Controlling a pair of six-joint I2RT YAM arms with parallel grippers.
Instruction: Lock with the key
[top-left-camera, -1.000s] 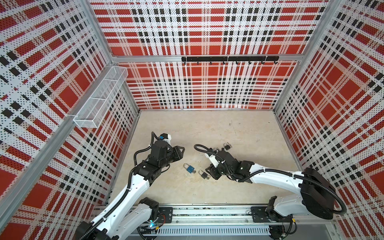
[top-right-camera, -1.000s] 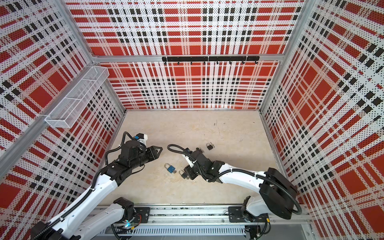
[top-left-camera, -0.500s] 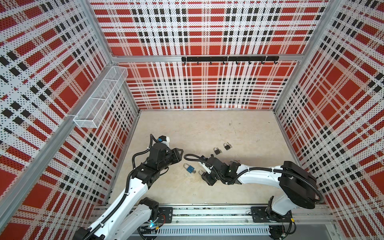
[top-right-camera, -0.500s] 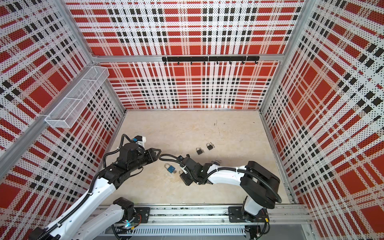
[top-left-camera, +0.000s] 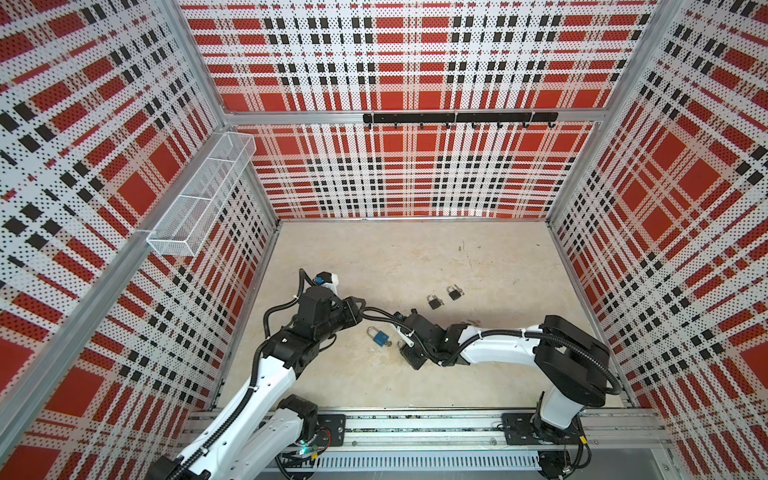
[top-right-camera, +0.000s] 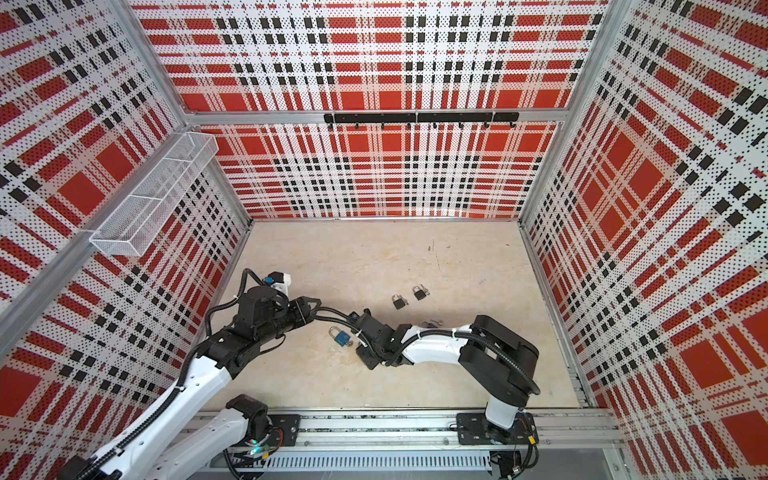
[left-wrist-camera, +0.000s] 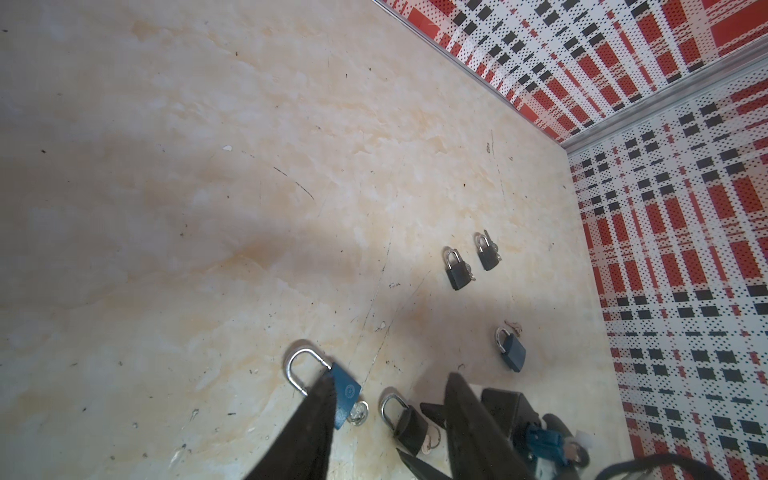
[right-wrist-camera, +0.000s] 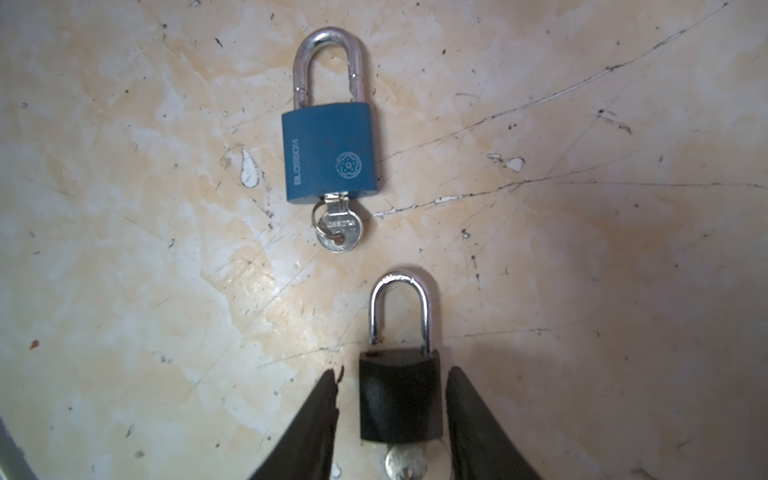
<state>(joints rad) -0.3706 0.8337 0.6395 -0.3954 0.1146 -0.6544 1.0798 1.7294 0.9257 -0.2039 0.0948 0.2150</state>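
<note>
A small black padlock lies flat on the floor with its key in the keyhole. One leg of its shackle stands clear of the body. My right gripper is open and straddles the padlock body, with a narrow gap on each side. Just beyond lies a blue padlock with its own key in it. In both top views the right gripper is low on the floor beside the blue padlock. My left gripper is open, holds nothing and hovers behind and to the left of both padlocks.
Two more dark padlocks lie further back on the floor. A third one lies near the right arm. A wire basket hangs on the left wall and a hook rail on the back wall.
The right arm has folded back and its gripper has slid a little left, jaws still part open around the black padlock. The left arm has drifted slightly toward the front.
</note>
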